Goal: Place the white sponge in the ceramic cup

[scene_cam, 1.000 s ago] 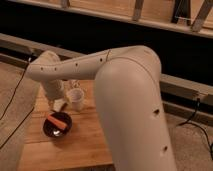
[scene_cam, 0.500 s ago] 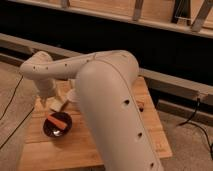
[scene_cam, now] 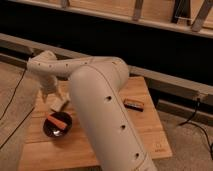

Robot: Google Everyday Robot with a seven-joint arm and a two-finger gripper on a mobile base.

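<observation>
The ceramic cup [scene_cam: 61,131], a low dark glossy bowl, stands on the left part of the wooden table [scene_cam: 147,132]. An orange stick-shaped piece [scene_cam: 56,122] lies inside it. My gripper [scene_cam: 59,103] hangs low just above and behind the cup's far rim, at the end of the white forearm that comes down from the elbow at the upper left. Its pale fingers look spread, with nothing clearly between them. I can pick out the white sponge behind the cup, on the table beside the gripper.
My thick white upper arm [scene_cam: 102,107] crosses the middle of the view and hides much of the table. A small black-and-orange flat bar [scene_cam: 134,104] lies on the table to the right of the arm. Behind the table runs a dark wall with a metal rail [scene_cam: 165,80].
The arm has swung left, carrying the gripper lower behind the cup's far rim. The cup and the orange piece have not moved.
</observation>
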